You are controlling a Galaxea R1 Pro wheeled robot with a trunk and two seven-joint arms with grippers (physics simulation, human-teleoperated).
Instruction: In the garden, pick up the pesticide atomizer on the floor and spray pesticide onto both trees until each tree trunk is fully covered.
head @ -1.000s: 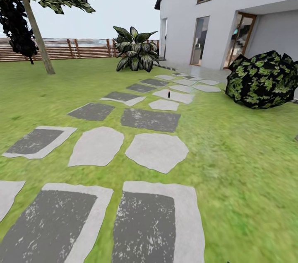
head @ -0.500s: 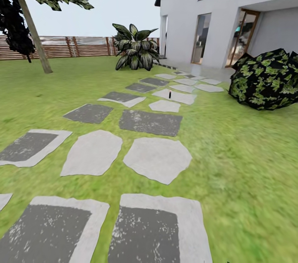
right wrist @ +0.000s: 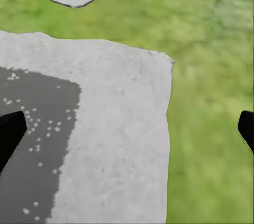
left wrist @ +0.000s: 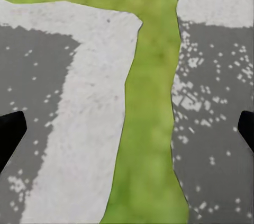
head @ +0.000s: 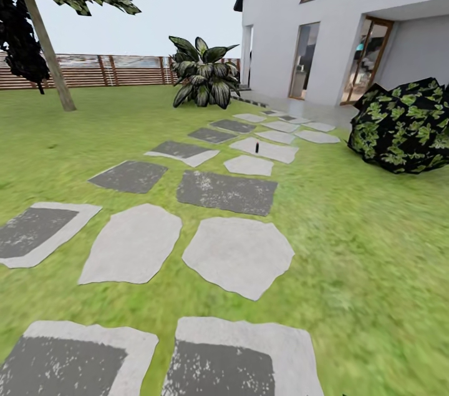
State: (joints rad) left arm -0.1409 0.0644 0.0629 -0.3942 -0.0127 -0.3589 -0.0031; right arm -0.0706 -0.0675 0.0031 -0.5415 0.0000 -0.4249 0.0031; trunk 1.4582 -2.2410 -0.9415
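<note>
A green grass lawn (head: 374,240) is crossed by a path of grey stepping stones (head: 237,254), some pale and some dark-centred, running from the near edge of the head view toward twelve o'clock. On a pale slab far along that path, at about twelve o'clock, a small dark upright object (head: 256,148) is seen; it is too small to be identified. A tall tree with a leaning grey-brown trunk (head: 45,40) and a dark leafy crown is placed at eleven o'clock, before a brown horizontal-slat wooden fence (head: 112,70). A broad-leaved striped plant (head: 203,75) is set at twelve o'clock, a white house with tall glazed doors (head: 337,22) at one o'clock, and a round dark bush (head: 405,125) at two o'clock.

In the left wrist view the left gripper (left wrist: 127,134) is held with its black fingertips (left wrist: 10,134) wide apart and nothing between them, above two dark-centred slabs parted by a grass strip. In the right wrist view the right gripper (right wrist: 127,131) is likewise spread and unladen, above a pale-bordered slab (right wrist: 121,139) beside grass
</note>
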